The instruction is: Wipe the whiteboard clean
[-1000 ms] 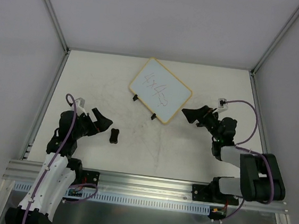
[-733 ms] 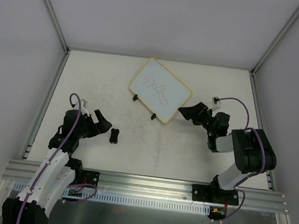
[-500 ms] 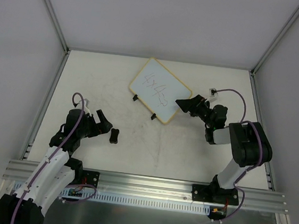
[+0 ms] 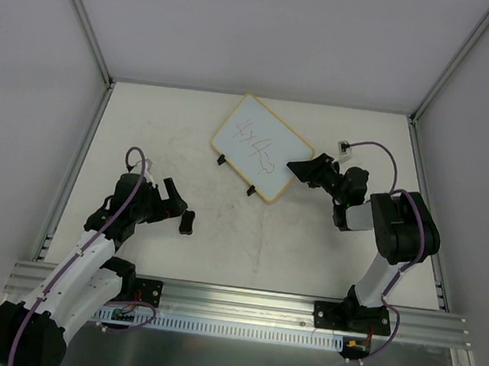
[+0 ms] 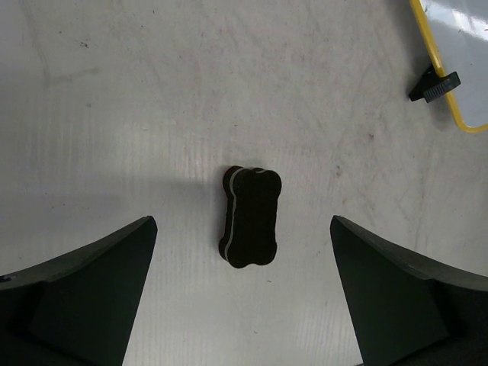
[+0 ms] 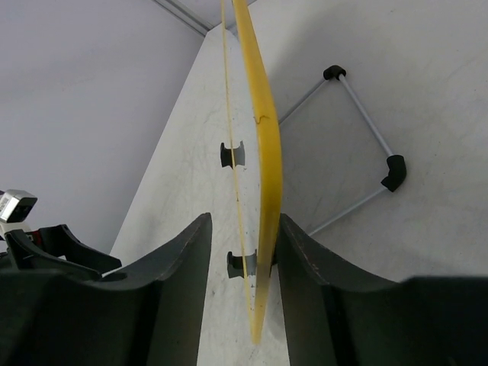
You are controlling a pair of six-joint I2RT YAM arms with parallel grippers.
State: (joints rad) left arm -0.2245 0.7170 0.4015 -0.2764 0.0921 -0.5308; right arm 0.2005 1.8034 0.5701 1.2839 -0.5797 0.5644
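Observation:
The whiteboard [image 4: 261, 148] has a yellow-tan frame, faint writing and two black feet, and stands at the back centre of the table. My right gripper [image 4: 294, 166] is at its right corner. In the right wrist view the board's edge [image 6: 267, 152] runs between the fingers of the right gripper [image 6: 244, 221]. The right finger touches the frame and a gap is left at the other finger. A black eraser block [image 4: 186, 221] lies flat on the table. My left gripper [image 5: 242, 221] is wide open just behind the eraser [image 5: 250, 216], not touching it.
A thin wire support with black tips [image 6: 358, 114] shows to the right of the board's edge. One board foot [image 5: 435, 84] sits in the left wrist view's top right. Aluminium rails [image 4: 86, 26] and white walls bound the table.
My right gripper slid left onto the whiteboard's right corner and its jaws narrowed around the frame. My left gripper moved right, closer to the eraser, still wide open.

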